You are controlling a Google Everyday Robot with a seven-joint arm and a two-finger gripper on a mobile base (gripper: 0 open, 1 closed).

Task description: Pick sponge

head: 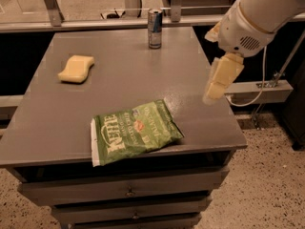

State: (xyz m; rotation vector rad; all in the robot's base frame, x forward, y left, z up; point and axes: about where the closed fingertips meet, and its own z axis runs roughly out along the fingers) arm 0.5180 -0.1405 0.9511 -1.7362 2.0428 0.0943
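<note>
The sponge (pixel 76 69), a pale yellow foam block with waisted sides, lies flat on the left part of the grey table (pixel 128 75). My gripper (pixel 217 82) hangs on the white arm above the table's right edge, far to the right of the sponge. Its pale yellow flat fingers point down and left. It holds nothing that I can see.
A green chip bag (pixel 133 131) lies near the table's front edge. A metal drink can (pixel 154 28) stands upright at the back edge. Drawers sit below the tabletop. A cable and a rail run at the right, behind the arm.
</note>
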